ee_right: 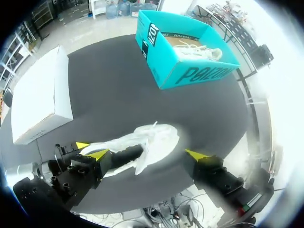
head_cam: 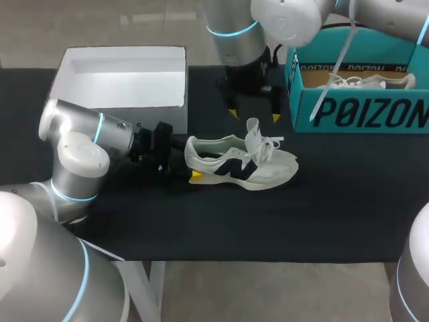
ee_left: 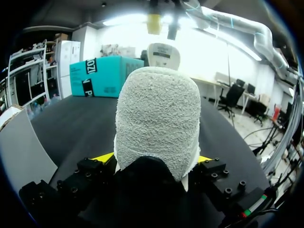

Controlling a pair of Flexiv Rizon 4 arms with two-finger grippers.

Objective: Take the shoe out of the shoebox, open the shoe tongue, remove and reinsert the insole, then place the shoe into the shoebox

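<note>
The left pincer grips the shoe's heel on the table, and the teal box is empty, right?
Not empty: the head view shows a second shoe in the teal box. The left pincer does grip the shoe by its heel on the table.

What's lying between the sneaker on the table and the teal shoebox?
Nothing: only bare black table covering separates the sneaker from the teal shoebox, clearest in the right wrist view.

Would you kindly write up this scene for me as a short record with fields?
shoe: white, upright on the black table, outside both boxes
left gripper: shut on the shoe's heel
right gripper: open, holding nothing, apart from the shoe
teal shoebox: open, second shoe inside
white box: open, near the left arm
</note>
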